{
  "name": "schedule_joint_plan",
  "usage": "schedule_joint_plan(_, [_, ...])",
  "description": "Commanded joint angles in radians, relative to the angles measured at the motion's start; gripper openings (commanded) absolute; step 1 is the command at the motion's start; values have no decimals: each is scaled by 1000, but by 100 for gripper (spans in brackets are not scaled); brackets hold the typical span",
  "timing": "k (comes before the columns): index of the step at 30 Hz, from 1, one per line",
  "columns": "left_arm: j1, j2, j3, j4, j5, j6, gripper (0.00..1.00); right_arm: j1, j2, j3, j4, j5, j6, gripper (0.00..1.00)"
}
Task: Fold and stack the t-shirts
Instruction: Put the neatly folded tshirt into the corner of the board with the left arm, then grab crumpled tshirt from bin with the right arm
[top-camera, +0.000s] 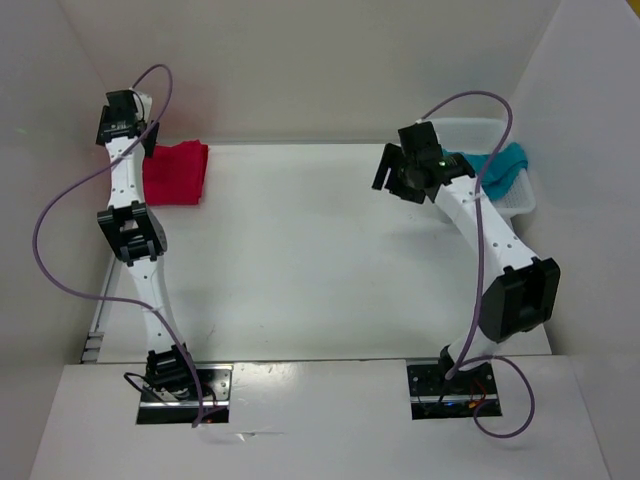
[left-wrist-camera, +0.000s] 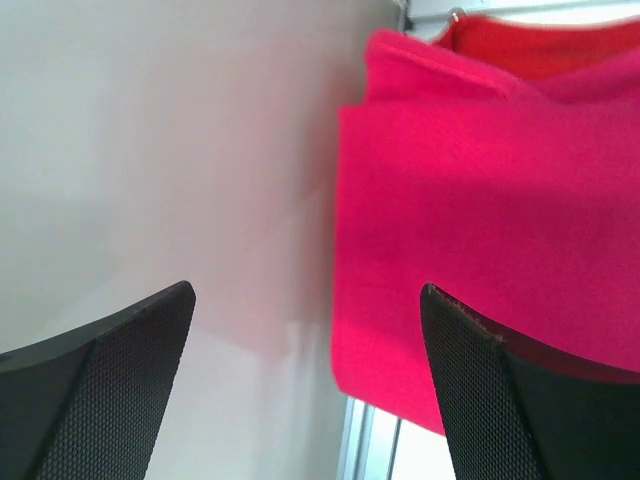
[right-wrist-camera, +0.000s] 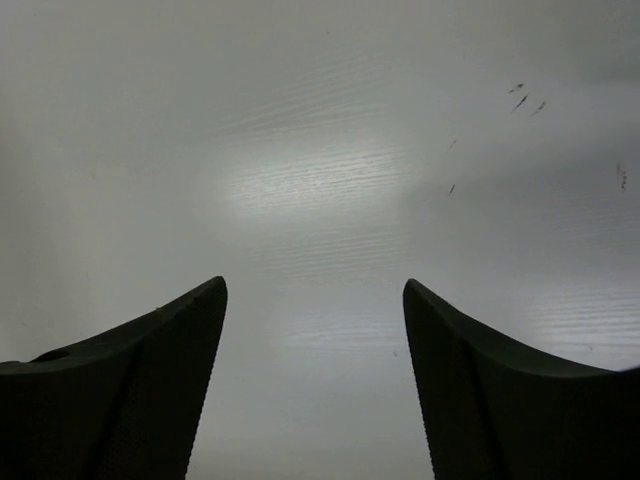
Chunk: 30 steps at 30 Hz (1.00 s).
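Note:
A folded stack of red t-shirts (top-camera: 178, 172) lies at the table's far left. In the left wrist view the crimson-pink shirt (left-wrist-camera: 480, 220) is on top, with the bright red one (left-wrist-camera: 540, 45) showing at its far edge. My left gripper (top-camera: 122, 120) (left-wrist-camera: 305, 300) hovers by the stack's left edge, open and holding nothing. The teal-blue t-shirt (top-camera: 497, 163) hangs over the rim of the white basket (top-camera: 520, 205) at the far right. My right gripper (top-camera: 392, 172) (right-wrist-camera: 315, 290) is left of the basket, open and empty over bare table.
White walls close in the table on the left, back and right. A purple cable (top-camera: 60, 200) loops beside the left arm and another (top-camera: 470, 100) arcs over the right arm. A metal rail (left-wrist-camera: 365, 445) shows beneath the shirt stack's edge.

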Motion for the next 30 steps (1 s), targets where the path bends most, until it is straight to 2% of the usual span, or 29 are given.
schedule_joint_plan(1, [6,-23,138,-49,-5,-66,100,-8,26,143,-61,109,-30,79])
schedule_joint_plan(3, [6,-43,201,-145,77,-97,100,-37,54,257,-113,137,-74,82])
schedule_joint_plan(4, [6,-52,223,-177,116,-97,100,-82,97,303,-133,163,-88,89])
schedule_joint_plan(5, [6,-78,240,-248,238,-106,100,-111,126,353,-153,163,-114,93])
schedule_joint_plan(7, [-3,-129,228,-359,394,-94,100,-210,244,518,-233,163,-123,100])
schedule_joint_plan(8, [-12,-149,158,-387,533,-81,100,-241,290,633,-262,175,-134,100])
schedule_joint_plan(9, [-21,-170,103,-408,582,-52,100,-267,382,690,-312,186,-134,100])
schedule_joint_plan(11, [-52,-244,-46,-410,663,-30,100,-333,460,817,-340,241,-143,100])
schedule_joint_plan(12, [-64,-276,-241,-390,676,-15,100,-359,491,841,-340,241,-134,100])
schedule_joint_plan(14, [-104,-413,-480,-228,676,-5,100,-451,583,926,-340,171,-122,100])
schedule_joint_plan(15, [-123,-519,-598,-94,633,13,100,-475,620,963,-340,152,-110,100])
schedule_joint_plan(16, [-144,-566,-787,-47,610,28,100,-508,689,1036,-340,143,-110,100])
schedule_joint_plan(17, [-184,-594,-832,-31,598,39,100,-518,721,1068,-340,126,-110,100])
schedule_joint_plan(19, [-195,-582,-806,-99,648,10,100,-527,811,1144,-331,80,-110,100])
schedule_joint_plan(22, [-209,-573,-806,-111,696,-42,100,-548,946,1261,-320,7,-110,100])
schedule_joint_plan(27, [-340,-582,-829,-111,476,18,100,-535,1082,1310,-330,-43,-100,100])
schedule_joint_plan(30, [-383,-559,-829,-131,406,18,100,-509,1149,1335,-349,-52,-100,100])
